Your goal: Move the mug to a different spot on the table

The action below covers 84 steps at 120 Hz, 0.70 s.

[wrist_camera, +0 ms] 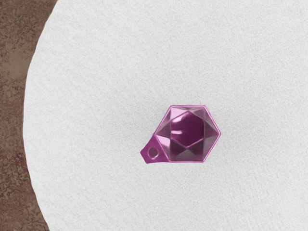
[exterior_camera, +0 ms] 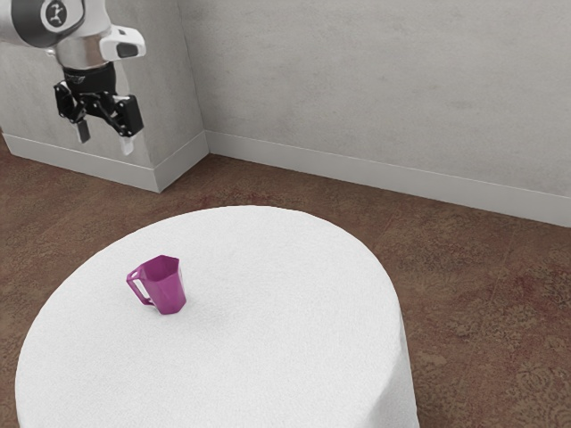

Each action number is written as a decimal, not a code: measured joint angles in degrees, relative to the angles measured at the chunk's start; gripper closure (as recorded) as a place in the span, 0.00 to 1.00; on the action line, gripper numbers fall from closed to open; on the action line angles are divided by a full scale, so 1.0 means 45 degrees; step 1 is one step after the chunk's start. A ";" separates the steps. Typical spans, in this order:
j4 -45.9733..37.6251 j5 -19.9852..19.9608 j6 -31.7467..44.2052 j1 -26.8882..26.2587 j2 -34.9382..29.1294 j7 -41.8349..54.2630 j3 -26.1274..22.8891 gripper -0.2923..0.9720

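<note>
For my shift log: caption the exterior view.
Open black two-finger gripper hangs high above a round white table, where an upright faceted magenta mug stands.

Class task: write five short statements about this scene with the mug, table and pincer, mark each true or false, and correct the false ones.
1. The mug stands upright on the table. True.
2. The pincer grips the mug. False: it hangs open high over the table, apart from the mug.
3. The table is square and wooden. False: it is round and white.
4. The mug's handle points toward the exterior view's left. True.
5. The mug is purple. True.
</note>
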 joint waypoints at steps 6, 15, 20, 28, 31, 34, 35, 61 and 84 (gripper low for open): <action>-0.0010 0.0013 0.0003 0.0051 0.0015 0.0003 0.0001 0.23; -0.0112 0.0017 0.0010 0.0068 -0.0044 0.0006 0.0002 0.23; -0.0219 0.0021 0.0031 0.0037 -0.0074 0.0007 0.0046 0.23; -0.0818 -0.0001 0.0042 -0.0070 -0.0316 -0.0035 0.0371 0.23; -0.1091 0.0022 0.0038 0.0004 -0.0417 -0.0073 0.0416 0.23; -0.1536 0.0039 0.0035 0.0078 -0.0520 -0.0101 0.0463 0.23; -0.1692 0.0043 0.0035 0.0117 -0.0548 -0.0105 0.0473 0.23; -0.5319 0.0115 0.1398 0.0731 -0.0706 0.0883 0.0530 0.24; -0.7044 0.0119 0.3828 0.1011 -0.0784 0.2933 0.0498 0.24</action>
